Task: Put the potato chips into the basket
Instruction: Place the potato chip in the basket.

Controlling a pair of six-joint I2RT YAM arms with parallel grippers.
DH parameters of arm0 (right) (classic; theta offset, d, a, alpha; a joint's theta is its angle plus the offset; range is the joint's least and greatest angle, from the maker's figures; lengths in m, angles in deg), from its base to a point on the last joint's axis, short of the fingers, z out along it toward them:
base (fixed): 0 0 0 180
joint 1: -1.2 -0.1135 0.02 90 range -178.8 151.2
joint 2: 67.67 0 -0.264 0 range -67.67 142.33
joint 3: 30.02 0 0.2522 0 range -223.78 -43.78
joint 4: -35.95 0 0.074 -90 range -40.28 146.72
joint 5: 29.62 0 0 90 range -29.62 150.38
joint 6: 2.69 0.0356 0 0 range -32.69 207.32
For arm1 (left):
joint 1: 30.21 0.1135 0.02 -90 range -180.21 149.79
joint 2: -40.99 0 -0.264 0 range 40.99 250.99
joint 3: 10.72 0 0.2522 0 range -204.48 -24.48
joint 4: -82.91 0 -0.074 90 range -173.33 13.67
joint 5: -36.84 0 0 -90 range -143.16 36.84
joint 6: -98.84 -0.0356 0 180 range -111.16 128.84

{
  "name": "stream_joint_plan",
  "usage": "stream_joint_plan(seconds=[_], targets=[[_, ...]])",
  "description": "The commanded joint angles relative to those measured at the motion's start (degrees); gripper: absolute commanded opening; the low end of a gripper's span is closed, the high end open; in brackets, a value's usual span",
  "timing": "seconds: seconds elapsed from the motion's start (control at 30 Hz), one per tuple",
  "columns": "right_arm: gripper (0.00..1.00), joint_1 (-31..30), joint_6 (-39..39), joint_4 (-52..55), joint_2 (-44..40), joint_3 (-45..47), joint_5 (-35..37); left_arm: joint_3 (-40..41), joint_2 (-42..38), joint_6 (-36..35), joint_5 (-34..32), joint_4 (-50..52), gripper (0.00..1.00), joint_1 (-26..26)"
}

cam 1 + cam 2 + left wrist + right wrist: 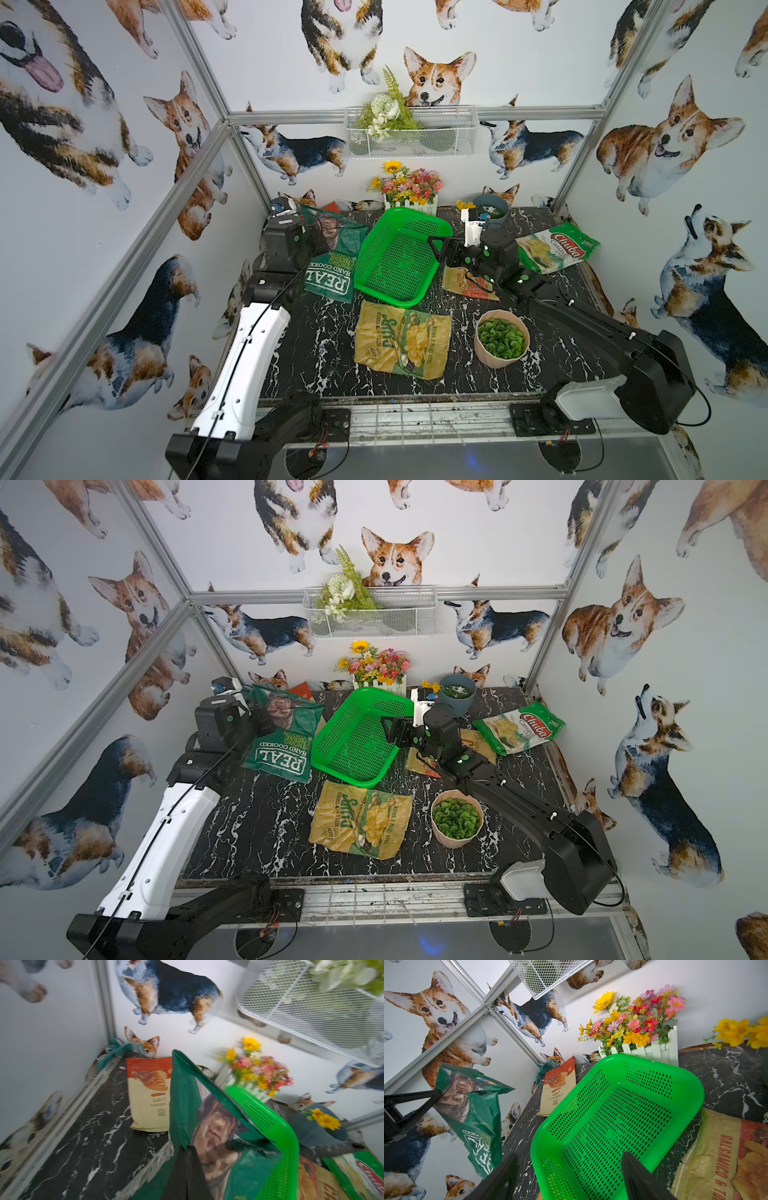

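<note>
We find the left gripper [436, 1094] clamped on a top corner of the dark green bag [332, 266]. Its crinkled foil hangs creased just beside the basket [395, 257], a shallow bright green rectangle of perforated plastic with rounded corners, mid-way across the black marbled table [316, 353]. The right gripper [437, 250] is spread wide over the basket's right rim, holding nothing. We note the basket's near rim overlaps the wrinkled yellow bag [403, 345]. The tan-and-red bag [465, 284] lies flat, partly under the right arm [582, 316]. The green-white bag [557, 247] sits far right and the cream-and-rust bag [149, 1093] in the far left corner. A round beige pot [501, 338] stands beside the yellow bag, and a white picket flower box [411, 193] just behind the basket.
</note>
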Motion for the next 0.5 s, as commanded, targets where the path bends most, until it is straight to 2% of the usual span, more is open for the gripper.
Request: stream_joint_plan(seconds=[0.0, 0.2, 0.33, 0.47], targets=[[0.81, -0.07, -1.15, -1.14, -0.90, -0.17, 1.42, -3.67, 6.18, 4.66, 8.33, -8.15, 0.00, -3.21], [0.81, 0.09, -2.55, -0.16, -1.95, -0.24, 2.79, -16.23, 23.97, 4.01, 5.30, -4.75, 0.00, -11.91], [0.81, 0.32, -3.23, 0.39, -2.47, -0.43, 3.10, -25.50, 36.19, 4.08, 2.17, 1.05, 0.00, -14.23], [0.81, 0.74, -3.69, 0.90, -2.95, -0.86, 3.34, -30.78, 44.41, 8.84, 2.10, 4.28, 0.00, -14.87]])
